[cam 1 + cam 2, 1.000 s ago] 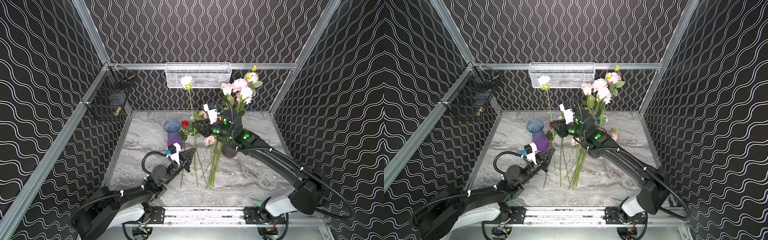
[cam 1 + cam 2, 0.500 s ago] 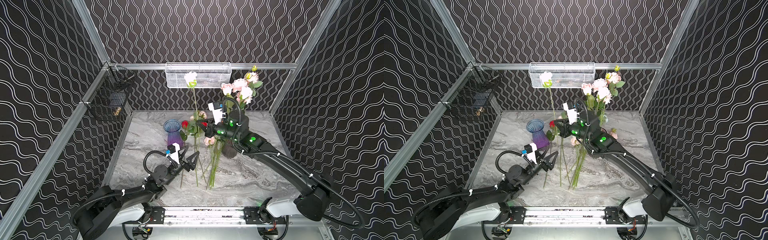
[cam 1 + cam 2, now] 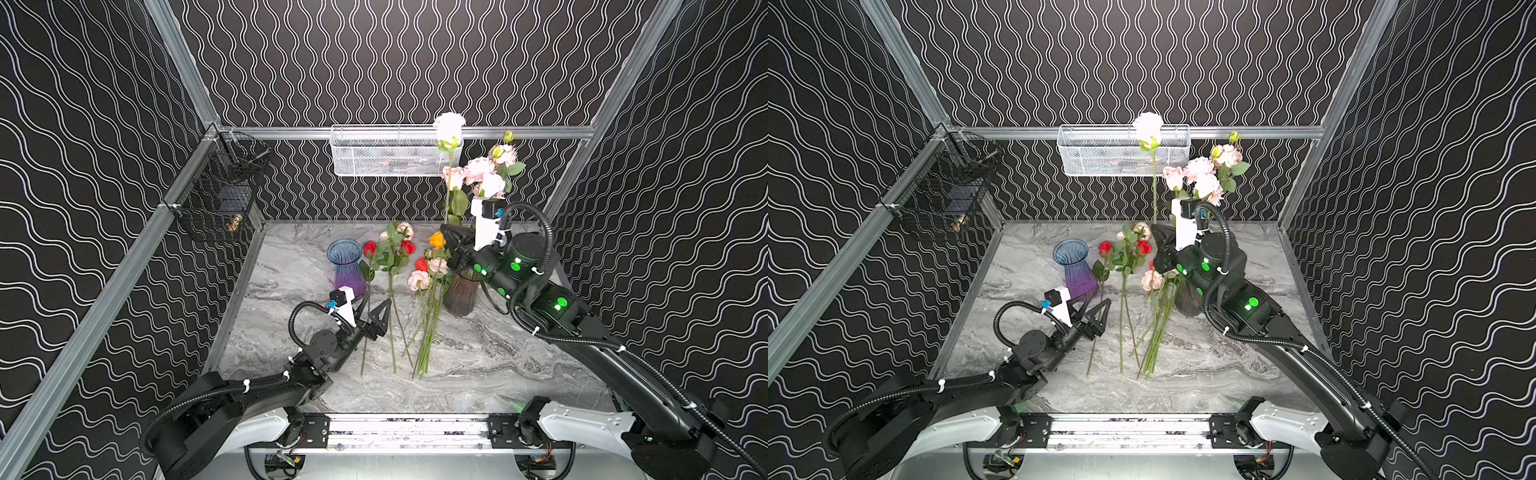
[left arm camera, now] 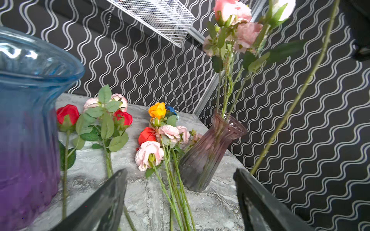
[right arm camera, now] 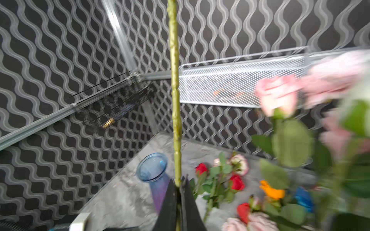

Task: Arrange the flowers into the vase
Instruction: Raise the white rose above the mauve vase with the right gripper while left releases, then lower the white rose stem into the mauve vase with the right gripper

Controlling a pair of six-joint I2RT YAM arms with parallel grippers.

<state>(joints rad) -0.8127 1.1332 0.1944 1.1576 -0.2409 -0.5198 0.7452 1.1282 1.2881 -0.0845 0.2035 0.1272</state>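
My right gripper is shut on the green stem of a white flower, held upright beside the smoky vase. That vase holds several pale pink flowers. A blue-and-purple vase stands empty to the left. Several red, pink and orange flowers lie on the marble table between the vases. My left gripper hangs open and empty over their stems.
A white wire basket hangs on the back rail, close behind the raised white bloom. A black wire basket is fixed to the left wall. Patterned walls close in the table on three sides.
My left gripper has opened and let go of the white flower's stem. My right gripper has closed on that stem and carried the flower up and to the right, toward the smoky vase.
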